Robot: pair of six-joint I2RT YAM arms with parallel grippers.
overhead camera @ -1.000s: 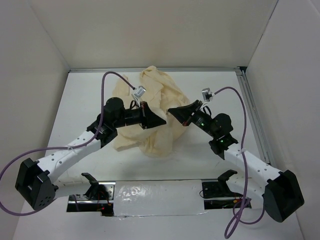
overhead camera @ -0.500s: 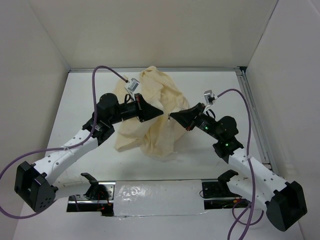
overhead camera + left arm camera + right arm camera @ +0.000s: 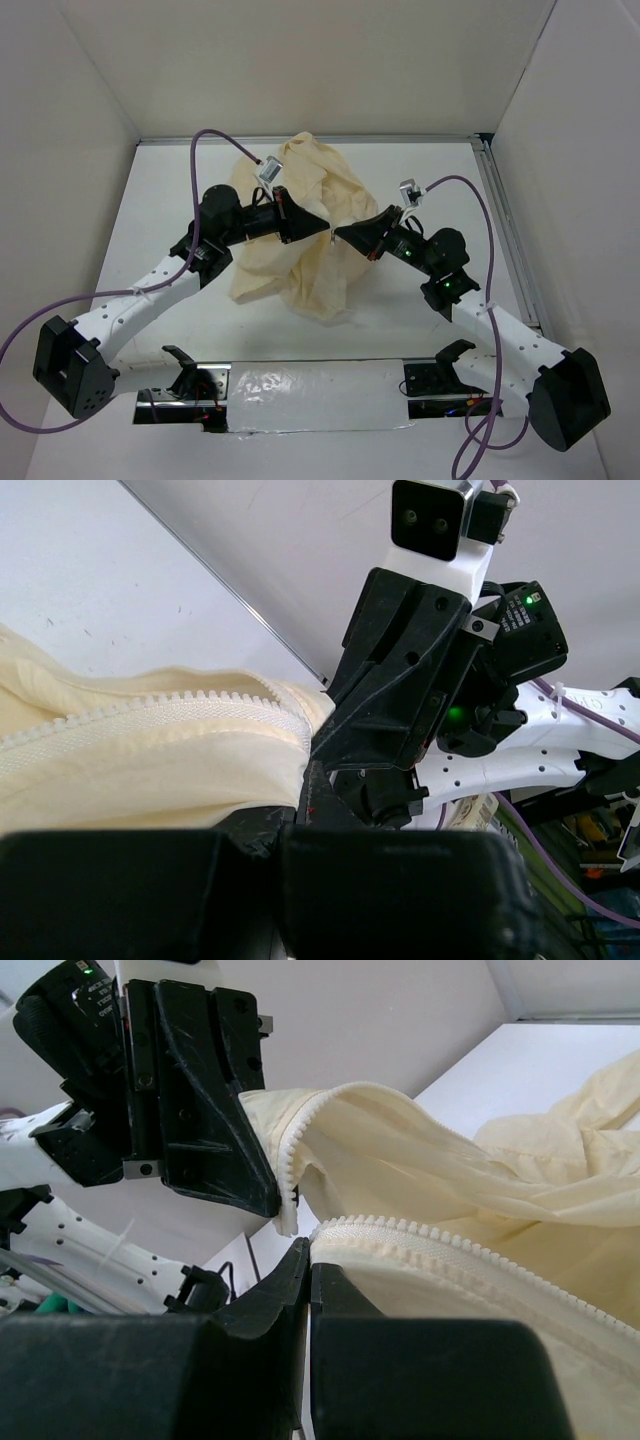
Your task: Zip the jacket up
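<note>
Noted the jacket [image 3: 312,275] heaped on the white tabletop [image 3: 150,200], past the tabletop's centre toward its far edge. Pale cream-yellow, thin, heavily wrinkled, drawn up at its middle into a peak clear of the tabletop.

Found the left tool [image 3: 325,227] above the tabletop's centre, clenched on one front edge of the jacket. Seen from the right wrist: pinching the cloth just behind a row of zipper teeth [image 3: 292,1165], with a short tail of that row hanging below its tip.

Found the right tool [image 3: 343,232] likewise above the tabletop's centre, facing the left tool tip to tip and very nearly touching it — clenched on the other front edge. From its own wrist view, saw the second zipper row [image 3: 450,1255] emerging from between the closed fingers [image 3: 285,1275] and running away along a fold of cloth.

From the left wrist view, logged the same picture: toothed edge of the jacket leading into the closed left tool, right tool close in front of it.

Judged the two rows close together but unmeshed where visible. Could not make out a slider in any view.

Also logged purple cables [image 3: 215,145] arcing off both arms above the tabletop, and a silver foil strip [image 3: 310,385] along the tabletop's near edge, between the arm bases.
</note>
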